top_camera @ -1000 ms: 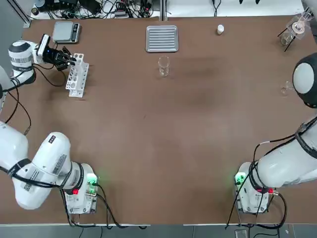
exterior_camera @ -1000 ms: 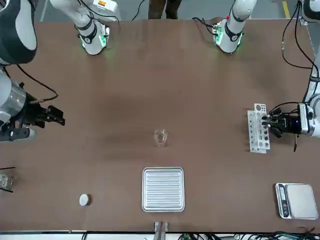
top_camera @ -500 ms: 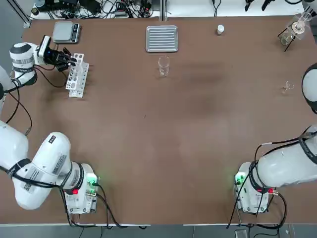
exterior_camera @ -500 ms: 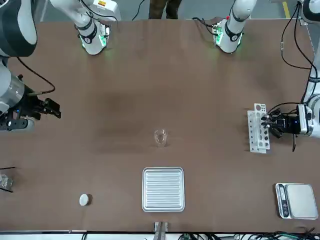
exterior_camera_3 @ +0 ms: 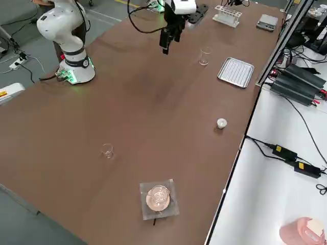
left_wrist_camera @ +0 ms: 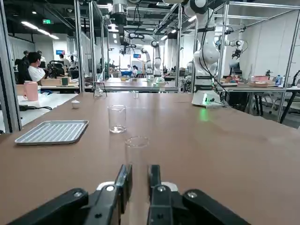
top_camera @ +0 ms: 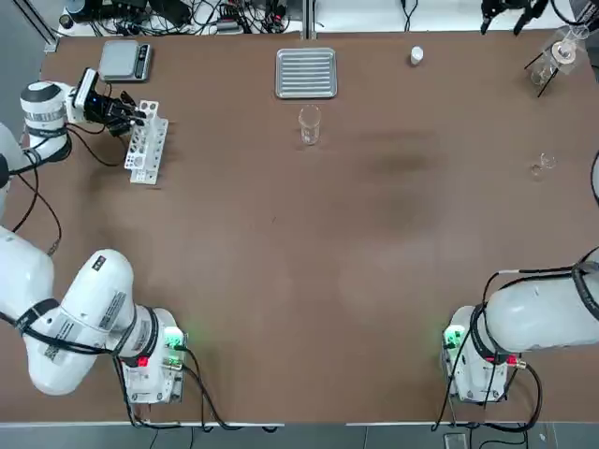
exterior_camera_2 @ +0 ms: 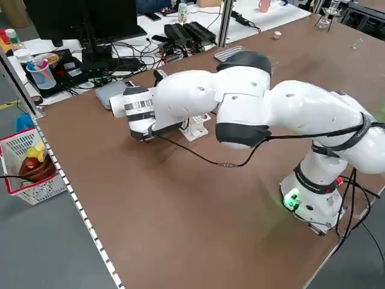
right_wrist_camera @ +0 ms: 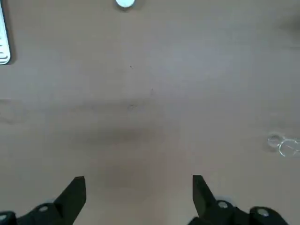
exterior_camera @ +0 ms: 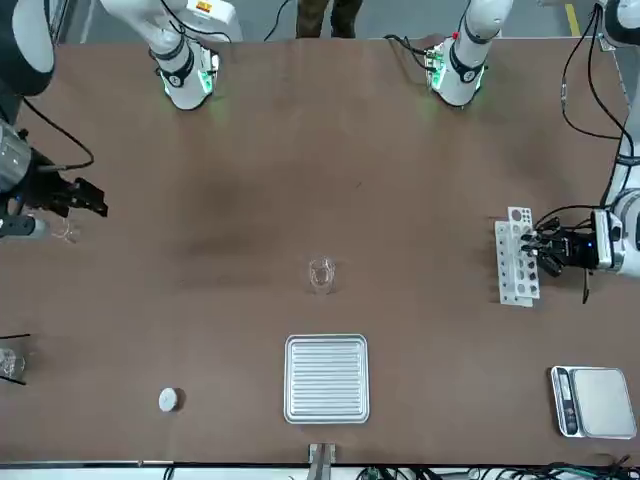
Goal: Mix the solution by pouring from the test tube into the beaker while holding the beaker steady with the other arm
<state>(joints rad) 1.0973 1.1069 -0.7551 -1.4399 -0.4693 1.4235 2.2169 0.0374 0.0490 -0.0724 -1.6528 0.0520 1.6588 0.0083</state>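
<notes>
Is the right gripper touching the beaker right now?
Apart. The front view shows the right gripper far across bare table from the beaker.

Clear beaker [top_camera: 309, 125], brown table [top_camera: 309, 262]

Two arms [top_camera: 84, 318], one beaker [top_camera: 309, 124], one tray [top_camera: 306, 72], one rack [top_camera: 145, 140] (white), one scale [top_camera: 125, 59].

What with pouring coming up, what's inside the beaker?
Nothing shows inside the beaker: its glass looks clear right through. Whether a colourless liquid sits in it cannot be told. Nothing covers it.
</notes>
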